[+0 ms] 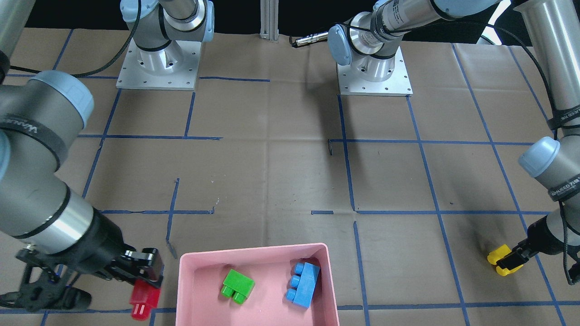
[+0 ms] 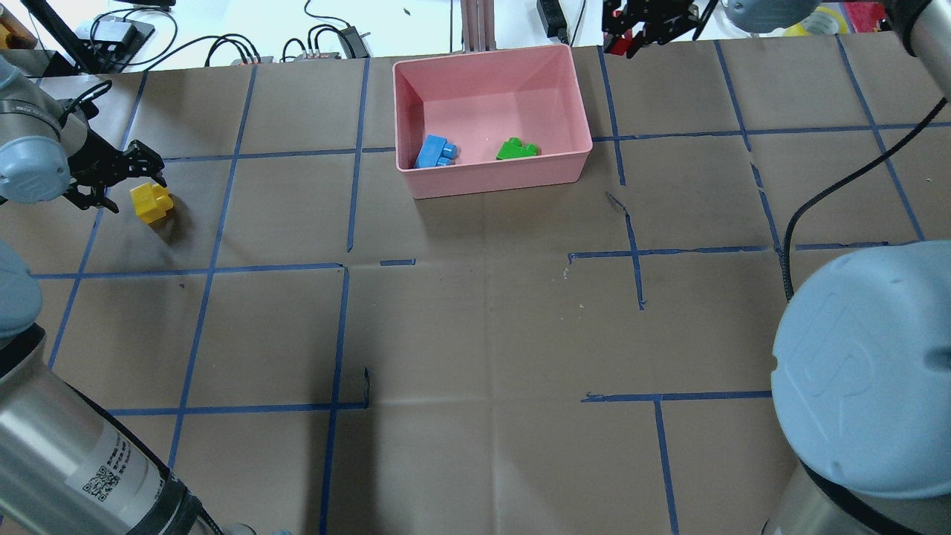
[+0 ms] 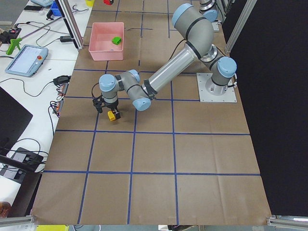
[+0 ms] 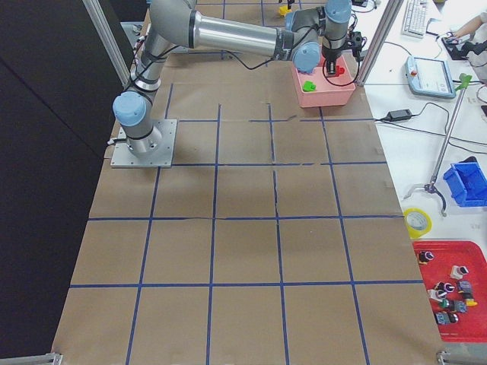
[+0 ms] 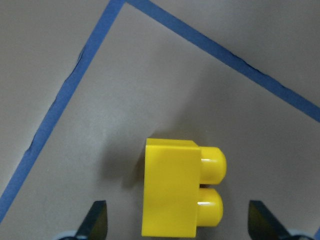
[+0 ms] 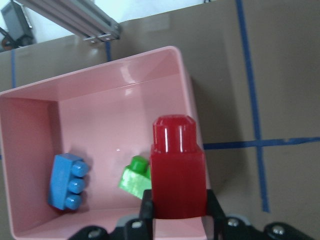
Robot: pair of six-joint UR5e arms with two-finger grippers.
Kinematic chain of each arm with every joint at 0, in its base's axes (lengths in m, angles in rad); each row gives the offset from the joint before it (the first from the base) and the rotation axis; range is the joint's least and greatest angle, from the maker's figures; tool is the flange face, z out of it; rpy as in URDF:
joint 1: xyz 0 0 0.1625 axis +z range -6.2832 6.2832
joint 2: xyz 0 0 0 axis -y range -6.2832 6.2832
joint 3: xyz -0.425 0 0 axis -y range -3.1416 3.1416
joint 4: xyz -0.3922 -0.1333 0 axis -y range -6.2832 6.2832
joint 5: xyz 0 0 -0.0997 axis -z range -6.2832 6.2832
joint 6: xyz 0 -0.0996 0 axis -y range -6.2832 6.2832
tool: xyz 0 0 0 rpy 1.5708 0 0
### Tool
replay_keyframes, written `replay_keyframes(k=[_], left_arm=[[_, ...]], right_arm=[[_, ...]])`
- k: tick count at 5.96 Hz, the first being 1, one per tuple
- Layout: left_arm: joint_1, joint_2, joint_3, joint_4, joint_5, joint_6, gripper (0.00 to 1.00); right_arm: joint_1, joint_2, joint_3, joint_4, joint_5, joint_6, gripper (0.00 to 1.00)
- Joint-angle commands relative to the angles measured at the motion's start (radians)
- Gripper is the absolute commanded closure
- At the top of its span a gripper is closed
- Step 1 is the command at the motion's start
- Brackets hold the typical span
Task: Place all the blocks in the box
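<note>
green block (image 1: 238, 286), blue block (image 1: 303, 285) in box (image 1: 253, 250); right pincer (image 6: 179, 207) grips red block (image 6: 177, 165), left pincer (image 5: 180, 222) open astride yellow block (image 5: 170, 195)

Noted: left arm (image 3: 175, 67) and right arm (image 4: 228, 34) are silver-grey tubes with pale blue joint caps (image 2: 862, 364). Square silver base plates (image 1: 394, 83), screw holes along edges. Black cable (image 2: 788, 253) beside right arm. White QR label (image 2: 100, 479) on left arm. Black bands (image 1: 31, 133), white lettering. Left claw (image 5: 177, 227) and right claw (image 6: 178, 205): black.

The bottom edge crops the left tool (image 5: 180, 221) (only 2 fingertips (image 5: 97, 220) show).
</note>
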Motion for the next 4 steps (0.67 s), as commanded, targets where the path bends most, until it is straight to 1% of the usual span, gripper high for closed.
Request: replay_keyframes(k=[1,2,3,4], left_arm=[[-0.001,-0.020,0.001,0.028,-0.001,-0.001,0.02],[-0.001,-0.031,0.001,0.030,-0.001,-0.001,0.02],[-0.001,-0.040,0.001,0.053,-0.001,0.002,0.02],[-0.001,-0.040,-0.006,0.074,-0.003,0.002,0.02]], right_arm=[[0.111,0.110,-0.064,-0.088,0.058,0.207,0.91],[0.147,0.150,-0.070,-0.152,0.103,0.270,0.91],[0.156,0.170,-0.073,-0.187,0.104,0.286,0.90],[0.156,0.167,-0.074,-0.179,0.100,0.287,0.53]])
